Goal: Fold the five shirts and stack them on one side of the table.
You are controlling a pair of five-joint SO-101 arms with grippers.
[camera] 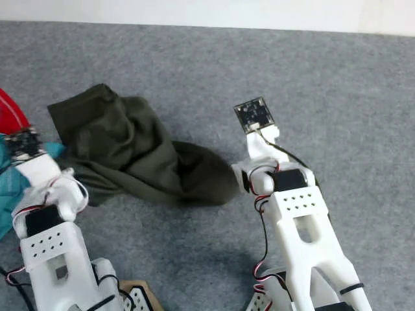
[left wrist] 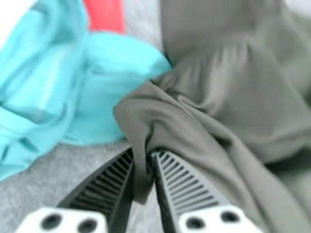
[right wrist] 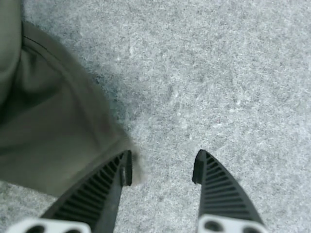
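Now: left hand (left wrist: pixel 144 158) pinches olive shirt (left wrist: pixel 233 97) fold; right hand (right wrist: pixel 164 165) wide beside its edge. Best: grip edge, spread flat on counter (right wrist: pixel 218 73).

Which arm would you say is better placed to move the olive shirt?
Probably left: the left gripper is shut on the olive shirt; the right gripper is open beside its edge.
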